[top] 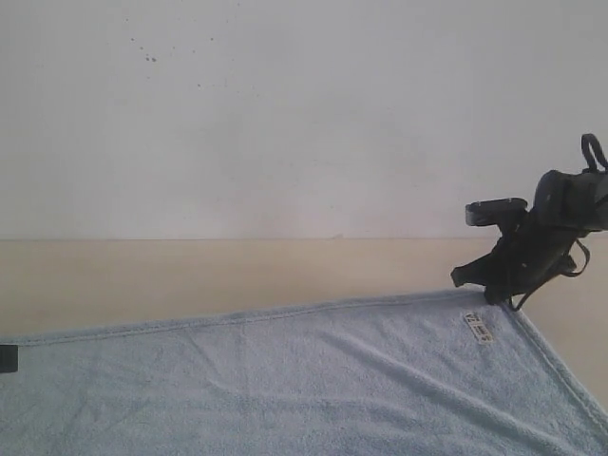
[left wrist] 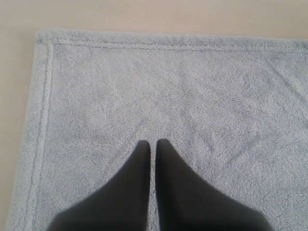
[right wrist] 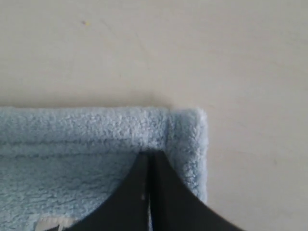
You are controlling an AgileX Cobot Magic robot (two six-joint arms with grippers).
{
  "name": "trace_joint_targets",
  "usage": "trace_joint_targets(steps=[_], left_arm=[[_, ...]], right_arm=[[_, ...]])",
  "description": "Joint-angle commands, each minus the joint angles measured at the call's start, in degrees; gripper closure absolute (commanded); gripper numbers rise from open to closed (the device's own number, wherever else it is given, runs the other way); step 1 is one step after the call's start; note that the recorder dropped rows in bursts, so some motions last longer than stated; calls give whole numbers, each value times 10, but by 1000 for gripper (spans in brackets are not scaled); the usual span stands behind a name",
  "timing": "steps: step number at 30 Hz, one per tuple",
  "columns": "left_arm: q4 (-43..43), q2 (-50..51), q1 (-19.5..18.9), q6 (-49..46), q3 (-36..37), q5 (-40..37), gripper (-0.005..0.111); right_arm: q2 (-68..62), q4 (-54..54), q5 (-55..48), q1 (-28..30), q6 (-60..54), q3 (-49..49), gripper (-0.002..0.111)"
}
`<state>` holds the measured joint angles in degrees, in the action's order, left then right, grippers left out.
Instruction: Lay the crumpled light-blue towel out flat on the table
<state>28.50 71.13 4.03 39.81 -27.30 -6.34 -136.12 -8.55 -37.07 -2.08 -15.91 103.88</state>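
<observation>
White speckled wall (top: 285,114) at the back, beige table (top: 190,271) in front of it. Towel (top: 313,380) lies across the near part of the table. It looks spread out, with no big folds and only faint creases in the pile. Its near edge runs out of view, so I can't vouch for that side. A small white tag (top: 478,328) sits by the far right corner.

My right hand (right wrist: 150,155) is down on that corner, fingers pressed together just inside the hem. I can't tell if any cloth is caught between them. My left hand (left wrist: 153,143) is closed too, with nothing visibly in it. It is over the towel on the left side, near a corner, and it isn't touching.

I'd call the task nearly done; what's left is getting clear.

Risks:
- If the right hand lifts with cloth pinched, the corner comes up and flops back folded.
- If the right hand slides sideways while pressing, the fluffy pile grabs and the towel bunches or skews.
- If the hidden near edge hangs off the table, a tug could slide the whole towel.
</observation>
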Motion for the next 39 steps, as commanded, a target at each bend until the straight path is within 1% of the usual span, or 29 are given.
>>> trace_joint_targets(steps=[1,6,11,13,16,19,26,30,34,39], left_arm=[[-2,-3,-1,-4,-3,7,103],[-2,-3,-1,-4,-3,7,103],[-2,-3,-1,-4,-3,8,103],[-2,-3,-1,-4,-3,18,103],[-3,-3,-1,-4,-3,39,103],[-9,-4,-1,-2,-3,53,103],[-9,-36,-1,7,-3,51,103],[-9,-82,-1,12,-3,47,103],[-9,-142,-1,12,-3,9,103],[-22,-219,-1,12,4,-39,103]], right_arm=[[-4,20,37,4,2,3,108],[-4,70,56,13,49,13,108],[2,75,43,34,70,45,108],[18,70,56,37,70,47,108],[52,34,76,37,67,47,108],[86,-28,67,37,32,47,108],[180,-191,7,37,-111,47,108],[239,-209,-8,37,-116,44,108],[313,-209,32,37,-116,-8,108],[424,-210,110,37,-119,-134,108]])
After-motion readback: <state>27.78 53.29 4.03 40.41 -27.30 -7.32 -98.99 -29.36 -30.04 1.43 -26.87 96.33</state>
